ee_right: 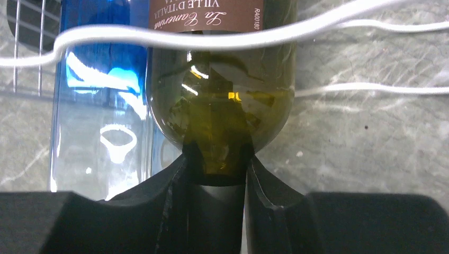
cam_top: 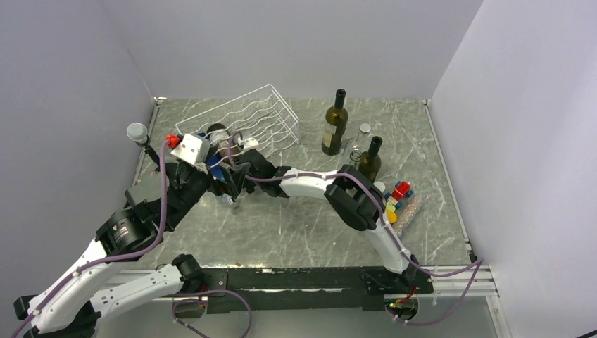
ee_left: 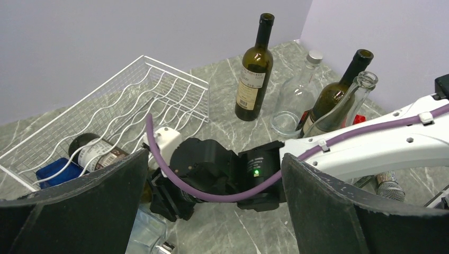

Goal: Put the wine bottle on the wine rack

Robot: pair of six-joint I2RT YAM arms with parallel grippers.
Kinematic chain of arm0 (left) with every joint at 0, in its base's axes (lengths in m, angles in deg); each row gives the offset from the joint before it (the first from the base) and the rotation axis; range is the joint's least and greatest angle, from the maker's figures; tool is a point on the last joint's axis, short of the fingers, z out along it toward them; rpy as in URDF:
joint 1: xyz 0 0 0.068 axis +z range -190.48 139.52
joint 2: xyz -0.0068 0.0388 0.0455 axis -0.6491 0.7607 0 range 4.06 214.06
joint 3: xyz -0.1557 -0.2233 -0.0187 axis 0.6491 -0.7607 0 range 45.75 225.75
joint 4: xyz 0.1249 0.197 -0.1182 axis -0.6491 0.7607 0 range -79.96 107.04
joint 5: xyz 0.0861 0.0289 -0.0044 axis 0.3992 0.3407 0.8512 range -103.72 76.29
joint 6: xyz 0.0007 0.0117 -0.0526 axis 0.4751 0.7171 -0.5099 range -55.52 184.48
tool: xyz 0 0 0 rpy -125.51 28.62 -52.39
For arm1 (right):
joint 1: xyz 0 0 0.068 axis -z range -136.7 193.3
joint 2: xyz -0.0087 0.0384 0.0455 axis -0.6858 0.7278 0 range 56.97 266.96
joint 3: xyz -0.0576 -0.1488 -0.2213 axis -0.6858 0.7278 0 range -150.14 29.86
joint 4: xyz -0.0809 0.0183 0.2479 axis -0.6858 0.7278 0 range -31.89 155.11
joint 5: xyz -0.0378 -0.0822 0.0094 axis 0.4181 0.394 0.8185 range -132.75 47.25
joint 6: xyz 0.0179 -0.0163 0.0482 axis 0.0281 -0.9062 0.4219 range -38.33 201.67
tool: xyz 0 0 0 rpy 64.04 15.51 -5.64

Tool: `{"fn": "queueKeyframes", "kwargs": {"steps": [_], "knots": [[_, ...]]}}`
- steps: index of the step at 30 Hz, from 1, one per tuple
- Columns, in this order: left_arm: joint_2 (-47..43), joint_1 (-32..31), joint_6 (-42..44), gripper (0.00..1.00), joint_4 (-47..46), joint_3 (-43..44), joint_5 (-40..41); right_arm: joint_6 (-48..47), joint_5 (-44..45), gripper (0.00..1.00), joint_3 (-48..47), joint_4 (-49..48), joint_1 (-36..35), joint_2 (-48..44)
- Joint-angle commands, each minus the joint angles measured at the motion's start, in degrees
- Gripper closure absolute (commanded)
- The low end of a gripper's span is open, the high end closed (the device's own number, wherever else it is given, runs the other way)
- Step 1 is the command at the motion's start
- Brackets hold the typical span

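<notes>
Right hand (ee_right: 216,168) clamps wine bottle (ee_right: 222,95) neck, bottle lying in wine rack (cam_top: 257,116), counter (cam_top: 303,232) far-left corner; left hand (ee_left: 212,206) wide open, empty.

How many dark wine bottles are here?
3: tall bottle at the back, nearer bottle right of it, wine bottle lying in the wine rack, held by the right tool. More may be hidden.

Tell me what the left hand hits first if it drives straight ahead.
Probably the right arm's black wrist, which lies across the path just ahead of the open left hand; exact depth is unclear.
</notes>
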Motion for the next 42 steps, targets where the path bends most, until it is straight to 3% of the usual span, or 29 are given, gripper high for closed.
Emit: {"fn": "queueKeyframes", "kwargs": {"steps": [1,3,8,15,21,24,34,37,42], "knots": [[1.09,-0.19,0.0,0.01,-0.56,1.55,-0.34,1.08,1.72,1.0,-8.82,-4.77,0.83,0.51],[1.28,-0.18,-0.05,0.01,-0.63,1.55,-0.23,2.31,1.78,0.98,-9.23,-4.24,0.9,1.09],[1.48,-0.24,0.03,0.01,-0.38,1.55,-0.84,4.08,1.95,0.76,-11.54,-1.07,1.13,3.03],[1.38,-0.2,0.0,0.01,0.27,1.98,-0.27,4.85,0.6,0.69,-13.47,0.47,1.81,4.91],[1.22,-0.18,0.28,0.01,0.19,1.61,-0.55,4.78,-0.21,0.36,-12.42,0.77,2.02,4.41],[1.13,-0.18,0.3,0.01,-0.02,1.55,-0.32,5.25,0.2,0.27,-12.6,2.75,2.02,3.81],[1.39,-0.18,2.14,0.01,2.97,7.51,0.49,6.04,2.86,0.07,-11.64,9.63,0.85,-2.89],[0.22,-0.19,3.14,0.01,2.45,8.17,0.95,6.79,7.5,0.01,-11.63,13.87,0.3,-5.67],[-1.42,-0.24,2.02,0.01,2.52,11.08,1.51,4.53,18.85,0.0,-7.06,15.16,-0.05,-13.15]]}}
